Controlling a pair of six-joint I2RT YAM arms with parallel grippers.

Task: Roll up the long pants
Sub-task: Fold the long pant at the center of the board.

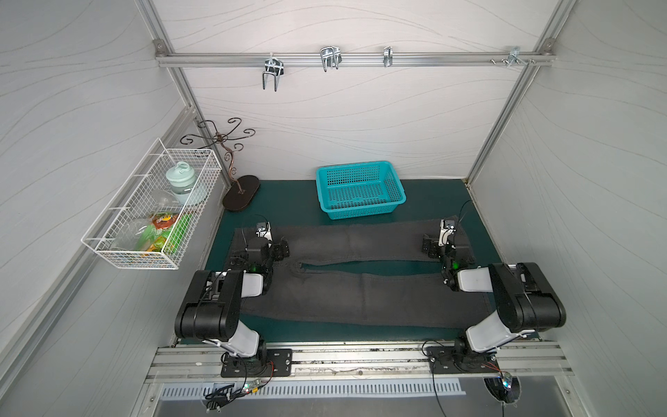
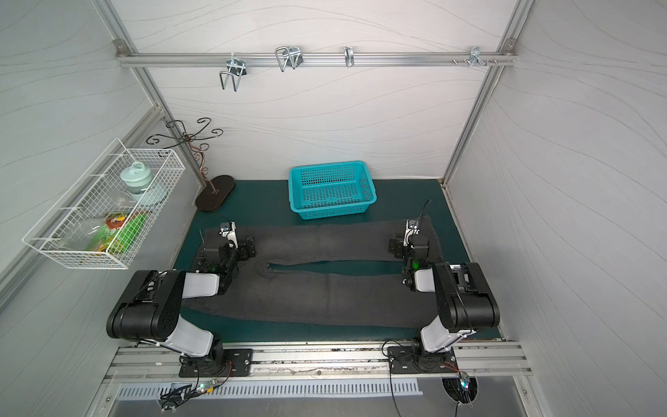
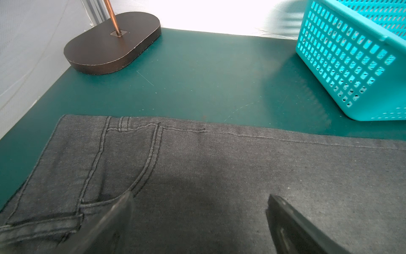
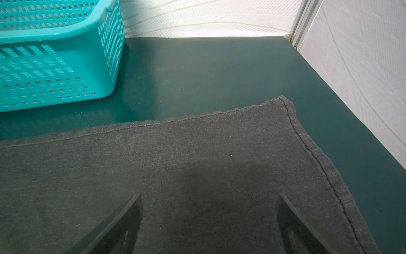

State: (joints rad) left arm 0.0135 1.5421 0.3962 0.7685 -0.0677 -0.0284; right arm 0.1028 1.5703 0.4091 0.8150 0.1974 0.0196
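left arm elbow raised, forearm reaching forward over the waist end of the long pants [image 1: 361,292]. left gripper [image 3: 200,198] sits low above the pocket seam, jaws spread wide, nothing between them. pants lie flat across the green mat [image 1: 288,195], waist left, legs running right, just in front of the teal basket [image 1: 353,166]. right arm folded likewise; right gripper [image 4: 208,195] over the far leg near its hem, jaws spread, empty.

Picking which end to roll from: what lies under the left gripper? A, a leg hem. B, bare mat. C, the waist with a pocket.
C: in the left wrist view the open left gripper is over the long pants at a stitched pocket and belt loop.
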